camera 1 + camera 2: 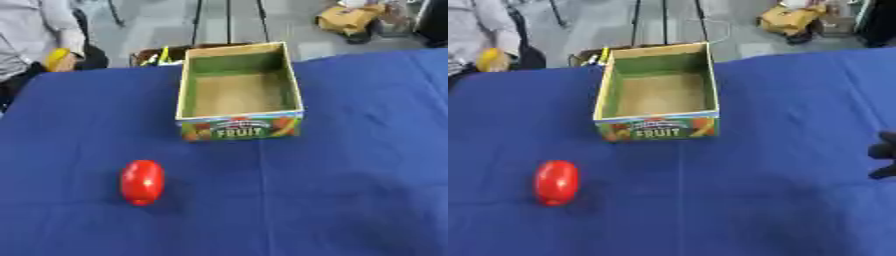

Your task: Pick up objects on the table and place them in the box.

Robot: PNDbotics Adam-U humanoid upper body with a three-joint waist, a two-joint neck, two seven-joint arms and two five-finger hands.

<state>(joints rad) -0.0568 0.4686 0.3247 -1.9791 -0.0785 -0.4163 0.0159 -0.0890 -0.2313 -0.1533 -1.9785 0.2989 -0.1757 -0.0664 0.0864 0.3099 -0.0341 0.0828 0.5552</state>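
Red and oval, your object (142, 182) lies alone toward the tabletop's (350, 190) left side, open blue cloth all round. Your box (241, 90) stands open-topped near the far edge. At the right edge, your right hand (883, 160) barely shows; fingers' state: cannot tell.

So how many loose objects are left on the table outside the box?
1: a red object on the blue table, near-left of the empty box.

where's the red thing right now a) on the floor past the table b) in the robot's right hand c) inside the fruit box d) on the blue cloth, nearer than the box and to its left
d, the red oval object lies alone on the blue tablecloth, nearer the camera than the open FRUIT box and to its left, and the box shows nothing inside.
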